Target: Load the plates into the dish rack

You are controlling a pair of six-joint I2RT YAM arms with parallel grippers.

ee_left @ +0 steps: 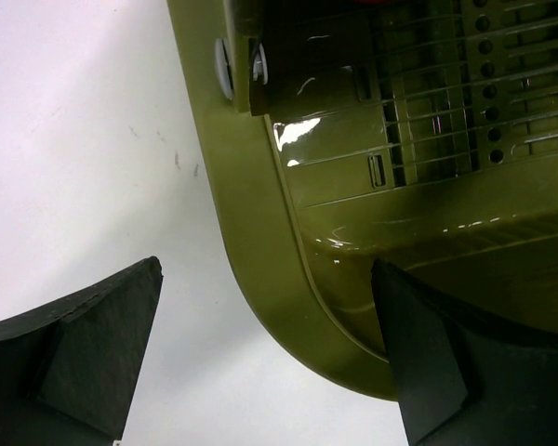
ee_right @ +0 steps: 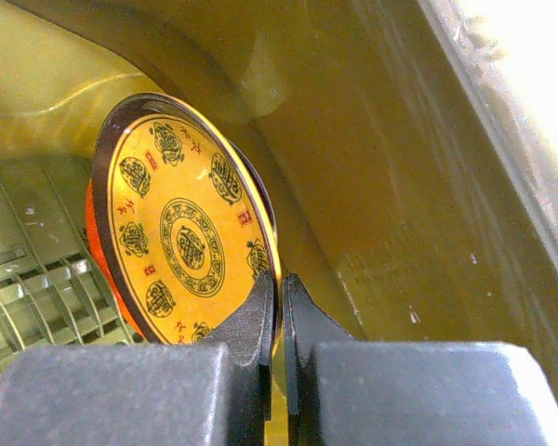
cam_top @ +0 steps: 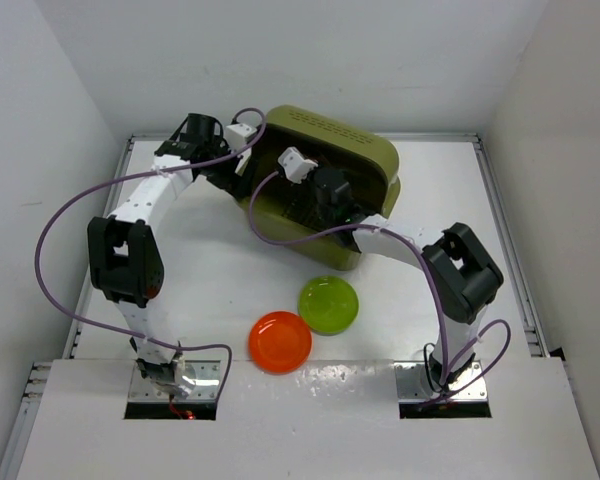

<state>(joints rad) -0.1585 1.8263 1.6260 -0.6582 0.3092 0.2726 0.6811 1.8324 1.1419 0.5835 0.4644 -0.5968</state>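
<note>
Low in the right wrist view, the patterned plate [ee_right: 181,246], clenched by its rim in the right gripper [ee_right: 279,286], is best kept upright in the dish rack until released.

Orange plate [cam_top: 280,341] beside green plate [cam_top: 328,304]

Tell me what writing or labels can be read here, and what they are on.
Dish rack: raised lettering along its back wall, too small to read.
Patterned plate, pinched by the right gripper: small red seal-like marks among golden medallions, not legible.
No other text shows.
</note>
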